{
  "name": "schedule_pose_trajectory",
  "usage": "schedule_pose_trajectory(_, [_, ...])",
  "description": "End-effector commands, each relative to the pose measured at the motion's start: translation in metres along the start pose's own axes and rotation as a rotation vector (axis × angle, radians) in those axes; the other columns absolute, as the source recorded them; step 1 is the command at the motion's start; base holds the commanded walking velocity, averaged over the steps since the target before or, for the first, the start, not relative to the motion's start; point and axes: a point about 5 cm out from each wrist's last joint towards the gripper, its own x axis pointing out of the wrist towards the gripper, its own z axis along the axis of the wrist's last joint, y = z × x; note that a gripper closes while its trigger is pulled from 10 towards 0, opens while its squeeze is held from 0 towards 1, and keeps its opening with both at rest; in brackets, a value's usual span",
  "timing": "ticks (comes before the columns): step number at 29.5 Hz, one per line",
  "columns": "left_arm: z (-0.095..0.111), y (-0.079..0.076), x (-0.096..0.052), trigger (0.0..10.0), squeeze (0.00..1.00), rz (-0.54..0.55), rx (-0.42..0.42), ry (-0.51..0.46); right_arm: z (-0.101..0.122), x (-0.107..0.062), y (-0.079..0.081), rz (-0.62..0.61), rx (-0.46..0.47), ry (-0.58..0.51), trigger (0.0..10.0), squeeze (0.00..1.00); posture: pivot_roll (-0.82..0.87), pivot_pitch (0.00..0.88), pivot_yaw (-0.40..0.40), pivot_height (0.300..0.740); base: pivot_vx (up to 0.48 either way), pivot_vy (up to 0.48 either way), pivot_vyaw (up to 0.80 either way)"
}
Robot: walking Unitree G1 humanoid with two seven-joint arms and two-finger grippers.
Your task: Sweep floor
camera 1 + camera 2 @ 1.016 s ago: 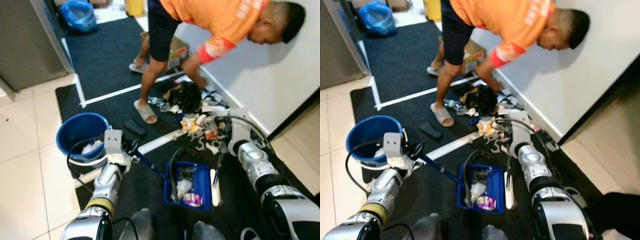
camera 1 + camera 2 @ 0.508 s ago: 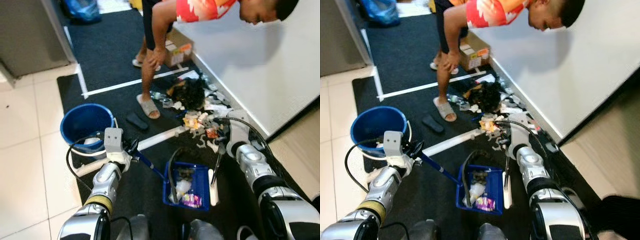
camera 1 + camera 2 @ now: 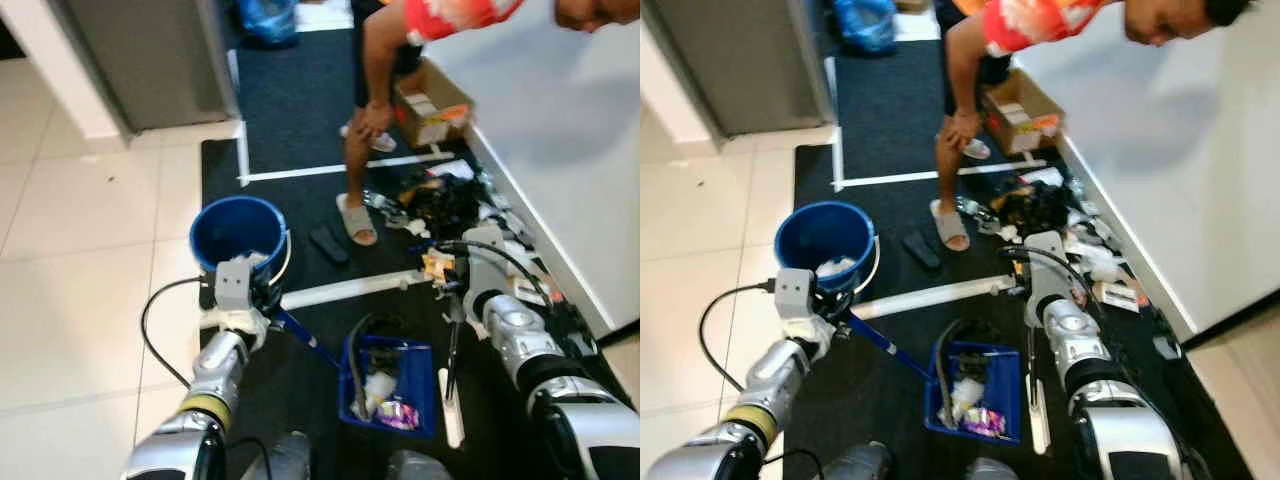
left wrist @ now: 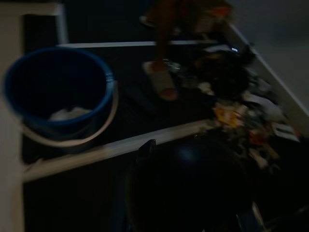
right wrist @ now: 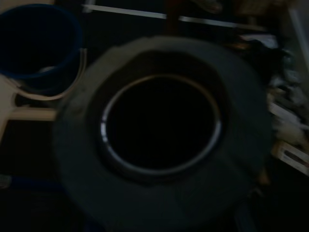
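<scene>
A: Left gripper (image 3: 262, 305) state? Fingers are seen clenched on the blue dustpan handle (image 3: 297, 337), just in front of the blue bucket (image 3: 238, 232).

B: Confirmed. The handle is run down and to the robot's right into the blue dustpan (image 3: 392, 384), which is laid on the dark mat (image 3: 270, 100) and loaded with wrappers and scraps.

A: Right gripper (image 3: 452, 307)?

B: The thin dark broom stick (image 3: 449, 350) is passed through it, so it is taken as grasping the stick. Fingers themselves are too small and dark to be made out clearly. A white broom head (image 3: 451, 407) is seen lying on the mat at the stick's lower end, just right of the dustpan.

A: Task material location?

B: A litter pile (image 3: 450, 215) of paper, wrappers and a black clump is spread on the mat along the white wall (image 3: 560, 130), ahead of the right gripper. Some white rubbish is seen inside the bucket too.

A: Other things?

B: White tape lines (image 3: 345, 166) are laid across the mat. A person (image 3: 1015, 60) in an orange shirt is bent over beside the pile, one sandal (image 3: 356, 218) planted on the mat. A cardboard box (image 3: 432, 103) is set by the wall, a blue bag (image 3: 864, 22) farther back. Cream tile floor (image 3: 90, 260) is seen on the robot's left.

A: Wrist views?

B: Dark and blurred. Bucket (image 4: 53, 92) and litter are made out in the left one; a round dark ring (image 5: 161, 128) is seen close up in the right one.
</scene>
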Motion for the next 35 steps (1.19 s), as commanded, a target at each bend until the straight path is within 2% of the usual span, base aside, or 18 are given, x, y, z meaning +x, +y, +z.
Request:
schedule_pose_trajectory(1, [-0.004, 0.007, -0.004, 10.0, 0.0, 0.034, 0.03, 0.021, -0.007, -0.001, 0.003, 0.016, 0.046, 0.026, 10.0, 0.0, 0.17, 0.039, -0.067, 0.74, 0.0, 0.0, 0.79])
schedule_pose_trajectory(11, [-0.002, 0.005, -0.002, 10.0, 0.0, 0.028, 0.04, 0.015, -0.007, -0.001, 0.003, 0.015, 0.046, 0.023, 10.0, 0.0, 0.16, 0.038, -0.065, 0.74, 0.0, 0.0, 0.78])
schedule_pose_trajectory(17, [0.01, 0.009, 0.002, 10.0, 0.0, 0.05, 0.052, -0.017, -0.007, -0.001, 0.003, 0.018, 0.044, 0.023, 10.0, 0.0, 0.17, 0.04, -0.066, 0.74, 0.0, 0.0, 0.78])
schedule_pose_trajectory(28, [0.007, 0.024, -0.005, 10.0, 0.0, 0.124, 0.095, 0.012, -0.004, 0.0, 0.003, 0.022, 0.039, 0.007, 10.0, 0.0, 0.17, 0.04, -0.066, 0.74, 0.0, 0.0, 0.78])
schedule_pose_trajectory(35, [0.01, 0.042, -0.013, 10.0, 0.0, 0.195, 0.109, 0.021, 0.003, 0.0, -0.002, -0.02, 0.041, -0.035, 10.0, 0.0, 0.18, 0.039, -0.07, 0.74, 0.0, 0.0, 0.54])
